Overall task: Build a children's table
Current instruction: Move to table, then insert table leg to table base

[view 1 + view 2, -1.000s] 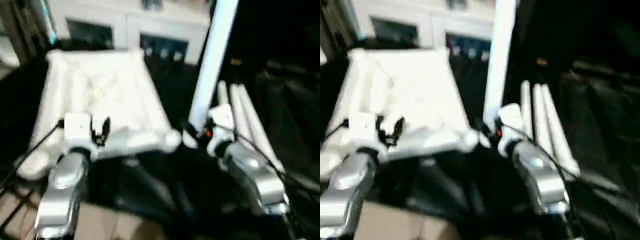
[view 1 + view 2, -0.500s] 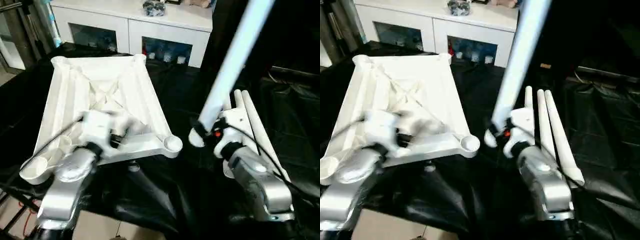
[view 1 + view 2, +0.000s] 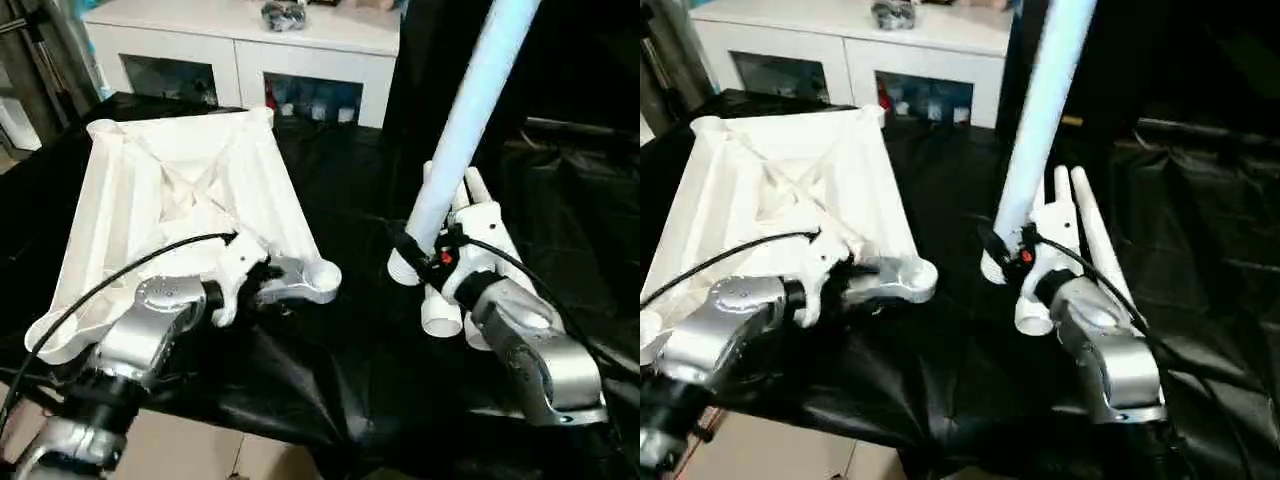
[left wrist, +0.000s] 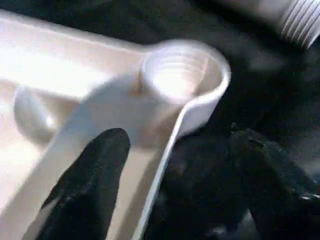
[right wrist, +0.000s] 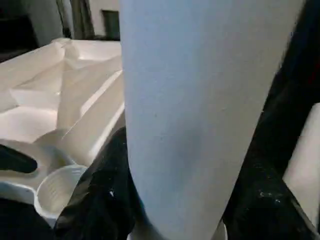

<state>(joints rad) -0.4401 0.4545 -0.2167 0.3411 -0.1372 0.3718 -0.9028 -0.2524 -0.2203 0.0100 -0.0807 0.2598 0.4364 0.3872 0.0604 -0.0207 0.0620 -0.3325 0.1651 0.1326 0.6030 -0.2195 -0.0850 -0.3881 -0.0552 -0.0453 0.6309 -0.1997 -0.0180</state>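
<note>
White plastic tabletop (image 3: 180, 180) lies ribs-up on our black worktop (image 3: 340, 180), long axis running away from us. Our left pincer (image 4: 165, 195) straddles its near rim with fingers apart, beside the corner socket (image 4: 182, 75). Our right pincer (image 3: 425, 258) is clamped on a leg (image 3: 465, 110) standing nearly upright, tipped a little right, with open worktop between it and the tabletop, spare legs (image 3: 480, 215) just behind.

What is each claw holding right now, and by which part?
The right claw grips a table leg near its lower, threaded end. The left claw straddles the tabletop edge beside a corner socket, open.

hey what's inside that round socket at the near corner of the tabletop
The corner socket of the tabletop holds nothing; threads ring its inner wall. Its bottom is too washed out to make out. The right gripper holds a leg upright beside it.
</note>
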